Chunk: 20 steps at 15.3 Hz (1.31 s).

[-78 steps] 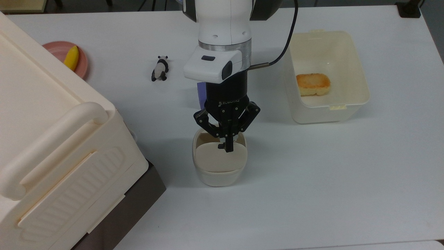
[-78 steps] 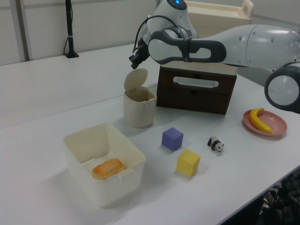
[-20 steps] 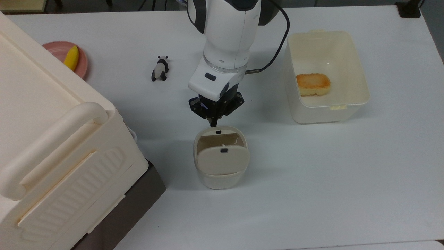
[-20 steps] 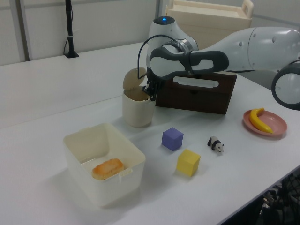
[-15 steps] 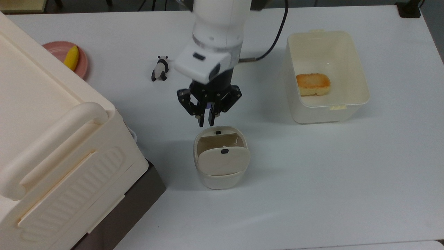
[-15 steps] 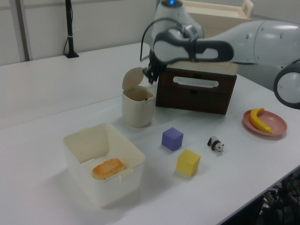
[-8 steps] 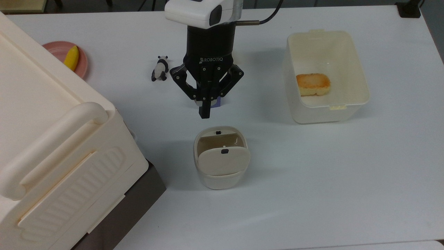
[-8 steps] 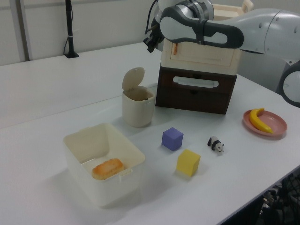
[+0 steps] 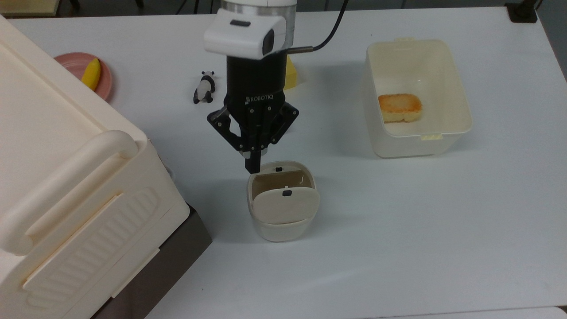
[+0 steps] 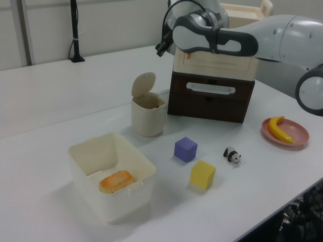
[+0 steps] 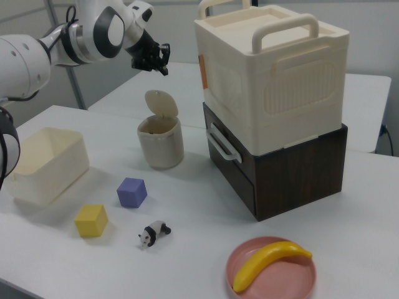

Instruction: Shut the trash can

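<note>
Cream plastic trash can (image 9: 281, 221) sitting mid-table, flap lid (image 10: 143, 83) standing upright on its hinge, mouth exposed. Hovering well above, toward 12 o'clock in the top view: gripper (image 9: 253, 167), fingers pressed together, holding nothing, likely so placed for pushing the lid down. At 2 o'clock, lidless tub (image 9: 460, 110) holding bread (image 9: 399, 107).

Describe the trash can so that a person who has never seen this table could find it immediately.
Start from the big cream ribbed box stacked on the dark brown drawer unit. In the right view, the trash can stands on the white table just to the left of that stack. It is a small cream bin with its flap lid standing open, unlike the larger lidless tub that holds bread.
</note>
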{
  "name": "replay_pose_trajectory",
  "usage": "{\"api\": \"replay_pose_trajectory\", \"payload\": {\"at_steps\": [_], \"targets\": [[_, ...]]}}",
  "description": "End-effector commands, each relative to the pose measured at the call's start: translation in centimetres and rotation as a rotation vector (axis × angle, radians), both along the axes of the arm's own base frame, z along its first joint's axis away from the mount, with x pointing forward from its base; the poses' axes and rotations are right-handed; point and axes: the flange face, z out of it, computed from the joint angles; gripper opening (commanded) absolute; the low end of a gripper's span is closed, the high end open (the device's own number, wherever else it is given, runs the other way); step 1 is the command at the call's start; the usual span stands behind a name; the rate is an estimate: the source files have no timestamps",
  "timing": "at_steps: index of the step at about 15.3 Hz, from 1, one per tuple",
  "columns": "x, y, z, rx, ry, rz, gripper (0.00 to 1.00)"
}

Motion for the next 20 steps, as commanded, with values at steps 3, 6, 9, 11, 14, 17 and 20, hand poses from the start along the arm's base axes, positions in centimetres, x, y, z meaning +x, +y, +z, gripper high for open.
{"api": "replay_pose_trajectory", "payload": {"at_steps": [3, 6, 9, 11, 14, 17, 20], "targets": [[0.6, 0.2, -3.6, -0.034, 0.045, 0.094, 0.00], [0.8, 0.3, -4.3, -0.032, 0.051, 0.129, 0.00], [1.1, 0.6, -4.4, -0.024, 0.036, 0.155, 0.00], [1.0, 1.3, -4.3, -0.022, 0.026, 0.170, 0.00], [0.9, 2.7, -4.2, -0.012, 0.025, 0.189, 0.00], [0.6, 4.5, -4.3, 0.010, 0.029, 0.210, 0.00], [0.7, 5.1, -5.1, 0.011, 0.040, 0.221, 0.00]]}}
